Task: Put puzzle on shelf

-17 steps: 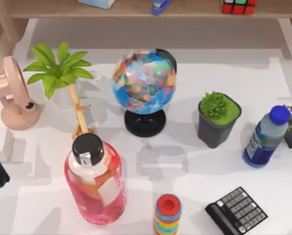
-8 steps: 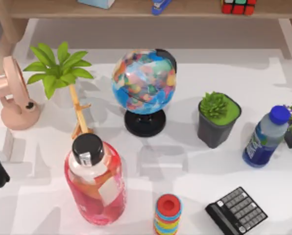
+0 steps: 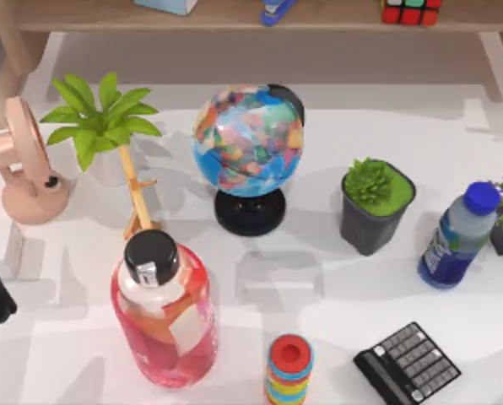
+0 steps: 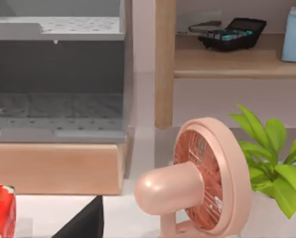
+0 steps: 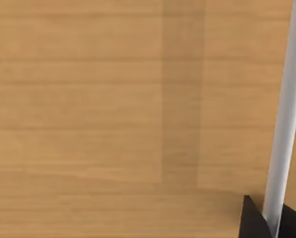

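Already the puzzle (image 3: 411,11) sits on the shelf (image 3: 100,15), at the far right of the board in the top view, red and green stickers showing at the picture's upper edge. Further left along the same board lie a blue stapler (image 3: 275,10) and a pale blue box (image 3: 167,5).

Below the shelf, the white desk (image 3: 454,135) carries a globe (image 3: 248,143) on a black stand near the middle, a pink fan (image 3: 28,164) at the left, a small palm plant (image 3: 104,118) beside it, and a red bottle (image 3: 163,312) with a black cap nearer the front. A ring stack (image 3: 289,371) (red on top) stands at the front edge, with a black calculator (image 3: 408,363) to its right. A potted succulent (image 3: 375,205) and a blue-capped bottle (image 3: 458,236) stand on the right side.

My left arm is at the desk's left edge, where a dark shape shows in the top view; its wrist view faces the fan (image 4: 207,183) and the shelf's upright (image 4: 165,64). I cannot tell whether the left tool is wide or narrow, nor the right one, whose wrist view faces wood grain.
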Controlling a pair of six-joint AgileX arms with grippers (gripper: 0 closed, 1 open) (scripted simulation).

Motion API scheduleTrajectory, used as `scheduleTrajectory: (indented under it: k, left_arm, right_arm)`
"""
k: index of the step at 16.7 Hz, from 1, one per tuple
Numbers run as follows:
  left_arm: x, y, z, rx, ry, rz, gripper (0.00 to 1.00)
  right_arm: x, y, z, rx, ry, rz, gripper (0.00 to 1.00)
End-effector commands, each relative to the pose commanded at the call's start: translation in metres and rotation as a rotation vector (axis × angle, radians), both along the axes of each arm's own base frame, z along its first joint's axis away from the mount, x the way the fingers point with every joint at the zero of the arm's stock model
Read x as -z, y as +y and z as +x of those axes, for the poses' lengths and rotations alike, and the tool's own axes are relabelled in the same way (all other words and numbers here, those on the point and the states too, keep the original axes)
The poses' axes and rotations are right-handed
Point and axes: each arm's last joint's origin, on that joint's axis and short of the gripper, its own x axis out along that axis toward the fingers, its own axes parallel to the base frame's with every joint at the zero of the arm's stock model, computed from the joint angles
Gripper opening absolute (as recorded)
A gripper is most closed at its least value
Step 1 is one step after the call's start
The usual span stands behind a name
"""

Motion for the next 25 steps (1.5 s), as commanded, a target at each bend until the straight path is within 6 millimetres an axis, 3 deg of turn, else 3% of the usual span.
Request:
scheduleTrajectory:
  k: [3, 8, 13, 25]
  left_arm:
    - [0.0, 0.0, 0.0, 0.0, 0.0, 0.0, 1.0]
    - [0.0, 0.0, 0.0, 0.0, 0.0, 0.0, 1.0]
    - [0.0, 0.0, 0.0, 0.0, 0.0, 0.0, 1.0]
    - [0.0, 0.0, 0.0, 0.0, 0.0, 0.0, 1.0]
  right_arm:
    - [0.005, 0.0, 0.016, 0.0, 0.017, 0.006, 0.0]
    - [-0.004, -0.005, 0.055, 0.003, -0.015, -0.01, 0.0]
    - [-0.001, -0.001, 0.062, 0.0, -0.003, -0.002, 0.0]
    - [-0.001, -0.001, 0.062, 0.0, -0.003, -0.002, 0.9]
